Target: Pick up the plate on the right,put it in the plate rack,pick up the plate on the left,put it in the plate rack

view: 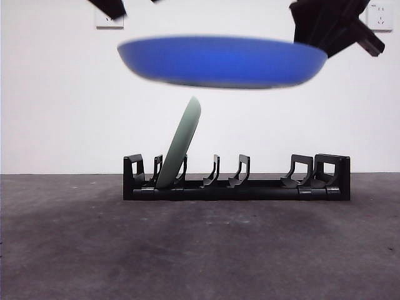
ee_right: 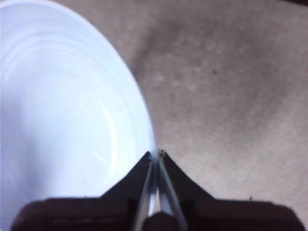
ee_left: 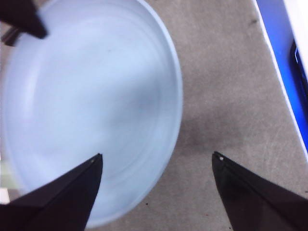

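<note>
The blue plate [view: 222, 61] hangs flat in the upper middle of the front frame, above the plate rack [view: 236, 186]. My right jaws [ee_right: 157, 154] are pinched tight on its rim at the upper right. The rack sits on the grey worktop [view: 200, 250] at mid-frame, with a pale green plate [view: 181, 145] leaning in its left slots. My left jaws [ee_left: 156, 159] gape wide, gripping nothing, at the upper left.

Each pincer [ee_left: 156, 161] [ee_right: 157, 154] has 2 matte black, wedge-shaped jaws tapering to points.
</note>
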Robot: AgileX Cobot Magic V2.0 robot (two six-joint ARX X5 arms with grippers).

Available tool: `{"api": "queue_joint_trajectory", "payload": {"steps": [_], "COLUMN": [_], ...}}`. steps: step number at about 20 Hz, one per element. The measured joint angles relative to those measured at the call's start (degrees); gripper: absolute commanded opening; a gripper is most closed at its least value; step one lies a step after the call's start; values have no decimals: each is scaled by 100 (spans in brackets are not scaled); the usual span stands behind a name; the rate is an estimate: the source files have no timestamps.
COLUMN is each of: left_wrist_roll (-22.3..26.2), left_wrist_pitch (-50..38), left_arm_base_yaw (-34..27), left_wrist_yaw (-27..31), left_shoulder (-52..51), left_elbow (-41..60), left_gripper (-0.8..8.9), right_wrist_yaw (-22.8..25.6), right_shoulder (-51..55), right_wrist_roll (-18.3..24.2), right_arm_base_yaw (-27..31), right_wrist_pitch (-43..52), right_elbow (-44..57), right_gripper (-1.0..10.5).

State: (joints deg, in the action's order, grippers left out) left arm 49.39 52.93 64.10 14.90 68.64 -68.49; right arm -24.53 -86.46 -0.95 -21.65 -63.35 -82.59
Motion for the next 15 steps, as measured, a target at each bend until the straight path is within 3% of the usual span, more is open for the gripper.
{"api": "queue_joint_trajectory", "payload": {"steps": [5,8,15], "left_wrist_roll": [162,164,188], "left_wrist_pitch": [-166,-155,26], "left_arm_base_yaw": [0,0,0], "left_wrist_yaw": [278,295,22], "left_shoulder": [376,378,378], "left_elbow": [0,0,0], "left_gripper": [357,84,24], "right_wrist_yaw": [-87,-87,-111], "right_shoulder": [133,133,133], "right_wrist_roll": [87,98,101], "right_arm_base_yaw": [2,2,20], "right_wrist_pitch": [-264,-280,-269], "right_elbow": [0,0,0], "right_gripper": [-11,-11,-11]}}
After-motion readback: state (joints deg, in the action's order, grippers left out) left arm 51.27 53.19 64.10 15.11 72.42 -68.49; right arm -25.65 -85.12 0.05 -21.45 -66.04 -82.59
